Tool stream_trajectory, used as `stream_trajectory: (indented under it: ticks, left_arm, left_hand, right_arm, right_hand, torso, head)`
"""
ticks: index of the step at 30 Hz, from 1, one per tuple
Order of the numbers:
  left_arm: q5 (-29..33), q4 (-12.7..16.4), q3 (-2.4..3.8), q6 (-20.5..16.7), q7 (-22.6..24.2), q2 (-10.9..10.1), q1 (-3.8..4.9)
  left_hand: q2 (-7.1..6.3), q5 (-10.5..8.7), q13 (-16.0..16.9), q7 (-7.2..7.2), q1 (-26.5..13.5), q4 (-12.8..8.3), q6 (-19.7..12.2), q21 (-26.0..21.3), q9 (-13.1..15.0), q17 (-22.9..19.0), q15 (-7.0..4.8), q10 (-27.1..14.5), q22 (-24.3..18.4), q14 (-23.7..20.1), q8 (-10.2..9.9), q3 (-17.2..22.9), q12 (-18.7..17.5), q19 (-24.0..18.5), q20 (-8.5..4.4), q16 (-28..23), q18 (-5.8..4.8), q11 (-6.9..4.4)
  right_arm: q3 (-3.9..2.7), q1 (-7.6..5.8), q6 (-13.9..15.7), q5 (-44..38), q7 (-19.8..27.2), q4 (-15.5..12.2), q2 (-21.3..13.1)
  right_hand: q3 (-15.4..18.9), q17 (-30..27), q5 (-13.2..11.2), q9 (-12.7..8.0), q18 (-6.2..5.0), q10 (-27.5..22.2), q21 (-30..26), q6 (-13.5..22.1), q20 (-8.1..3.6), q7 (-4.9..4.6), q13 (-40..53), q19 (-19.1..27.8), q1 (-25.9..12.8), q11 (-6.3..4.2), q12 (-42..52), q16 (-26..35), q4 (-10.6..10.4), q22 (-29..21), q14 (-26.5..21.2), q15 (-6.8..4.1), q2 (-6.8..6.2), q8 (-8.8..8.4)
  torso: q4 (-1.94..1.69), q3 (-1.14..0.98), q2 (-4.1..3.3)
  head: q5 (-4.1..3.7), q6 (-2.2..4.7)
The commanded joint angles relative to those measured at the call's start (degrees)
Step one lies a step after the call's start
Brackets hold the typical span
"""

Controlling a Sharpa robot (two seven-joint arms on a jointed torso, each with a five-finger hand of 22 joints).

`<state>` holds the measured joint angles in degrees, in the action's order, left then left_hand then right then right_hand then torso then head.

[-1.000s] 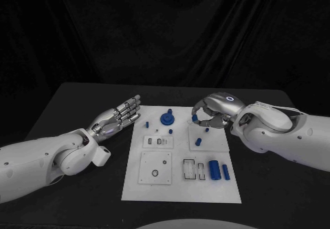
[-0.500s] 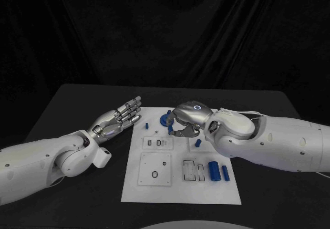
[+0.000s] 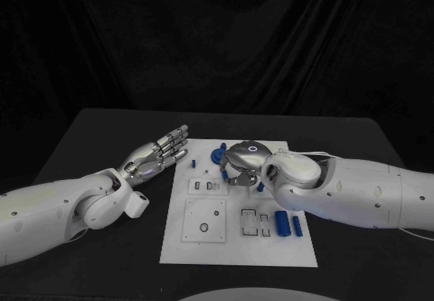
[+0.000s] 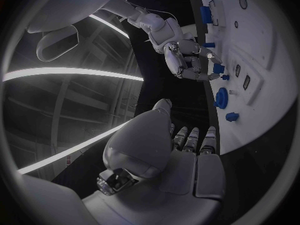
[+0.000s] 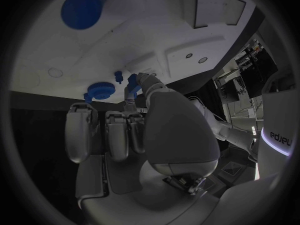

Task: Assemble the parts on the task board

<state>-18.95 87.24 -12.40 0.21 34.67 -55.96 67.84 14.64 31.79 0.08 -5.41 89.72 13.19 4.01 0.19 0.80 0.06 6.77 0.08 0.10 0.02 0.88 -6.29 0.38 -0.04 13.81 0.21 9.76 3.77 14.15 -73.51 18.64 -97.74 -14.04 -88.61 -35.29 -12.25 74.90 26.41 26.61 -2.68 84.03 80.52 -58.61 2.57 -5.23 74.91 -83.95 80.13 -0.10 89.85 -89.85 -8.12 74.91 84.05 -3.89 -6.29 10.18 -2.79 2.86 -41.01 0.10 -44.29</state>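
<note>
Between my right hand's (image 3: 243, 164) fingers (image 5: 139, 83) sits a small blue part (image 4: 218, 68), pinched at the tips over the far middle of the task board (image 3: 237, 251), just beside the blue round part (image 3: 218, 155) that stands there. From the right wrist view I can see the thumb closing on that blue piece, with the round part close by and a small blue peg (image 5: 118, 75) between them. My left hand (image 3: 155, 156) hovers off the board's left edge above the desk (image 3: 90, 138), palm turned toward the board, fingers (image 3: 171, 141) spread and holding nothing.

Further out on the board, a blue peg (image 3: 192, 164) stands near the left edge, and two blue cylinders (image 3: 288, 224) lie side by side at the near right, beside the slotted recesses (image 3: 253, 223). A square plate with a hole (image 3: 205, 220) lies at the near left.

My worry is the pinch: it looks shallow, so the part could tilt or slip as I lower it. I also judge the hand is crowded against the round part, and a sideways nudge could knock it or the small peg. The hand itself hides the target from the head camera, so I could miss the seat.
</note>
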Motion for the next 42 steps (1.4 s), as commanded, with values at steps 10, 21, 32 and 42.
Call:
stream_trajectory:
  ticks: [10, 21, 32, 42]
  left_arm:
    - [0.03, -0.18, 0.04, 0.68, 0.74, 0.45, -0.06]
    - [0.03, -0.49, 0.04, 0.86, 0.67, 0.74, -0.07]
    - [0.03, -0.66, 0.04, 0.98, 0.59, 0.84, -0.12]
    - [0.03, -0.62, 0.04, 0.95, 0.53, 0.76, -0.13]
  left_hand:
    - [0.06, 0.19, -0.08, -0.06, -0.46, 0.00, 0.24, -0.08, 0.07, -0.06, 0.46, -0.08, 0.00, -0.02, 0.04, 0.34, -0.38, 0.19, 0.39, -0.21, 0.54, 0.34]
    - [0.03, 0.23, -0.08, 0.09, -0.47, -0.08, 0.21, -0.08, 0.06, -0.06, 0.47, -0.08, 0.00, -0.02, 0.03, 0.40, -0.38, 0.19, 0.40, -0.21, 0.55, 0.37]
    - [0.06, 0.27, -0.08, 0.17, -0.47, -0.13, 0.20, -0.08, 0.06, -0.06, 0.49, -0.08, -0.01, -0.02, 0.03, 0.45, -0.38, 0.18, 0.40, -0.21, 0.55, 0.39]
    - [0.08, 0.29, -0.08, 0.21, -0.46, -0.16, 0.20, -0.09, 0.06, -0.06, 0.49, -0.08, -0.01, -0.02, 0.03, 0.49, -0.38, 0.18, 0.41, -0.21, 0.54, 0.41]
  right_arm:
    - [-0.04, 0.83, -1.83, -1.01, -1.54, 0.47, 0.66]
    - [-0.04, 1.13, -1.89, -1.01, -1.18, -0.06, 0.60]
    - [-0.04, 1.32, -2.55, -1.01, -1.21, -0.30, 0.74]
    - [-0.03, 1.46, -3.85, -1.01, -1.48, 0.05, 0.95]
  right_hand:
    - [-0.04, 15.07, -0.03, 0.87, 0.12, 5.97, -0.68, -0.48, 0.22, 0.72, 15.09, -0.93, -1.01, 0.26, 0.15, -0.13, 0.36, 11.68, 5.94, 0.39, 0.07, -0.33]
    - [-0.03, 15.04, -0.39, 0.86, 0.11, 5.97, -0.74, -0.45, 0.25, 0.69, 15.09, -0.92, -1.31, 0.29, 0.15, -0.11, 0.39, 11.65, 5.93, 0.42, 0.08, -0.45]
    - [-0.03, 14.96, -1.06, 0.81, 0.09, 5.97, -0.85, -0.24, 0.28, 0.63, 15.09, -0.91, -1.71, 0.34, 0.15, -0.07, 0.49, 11.61, 5.92, 0.45, 0.10, -0.74]
    - [-0.03, 14.77, -3.04, 0.42, 0.02, 5.97, -1.25, 0.76, 0.52, 0.18, 15.09, -0.82, -2.66, 0.73, 0.15, 0.04, 0.84, 11.49, 5.88, 0.76, 0.06, -1.85]
  torso:
    - [-0.03, 0.02, 0.05]
    - [0.06, 0.02, 0.06]
    - [0.01, 0.02, 0.04]
    - [0.11, 0.03, 0.03]
  head:
    - [-0.13, 0.05]
    - [0.22, -0.25]
    - [0.37, -0.24]
    - [0.37, -0.24]
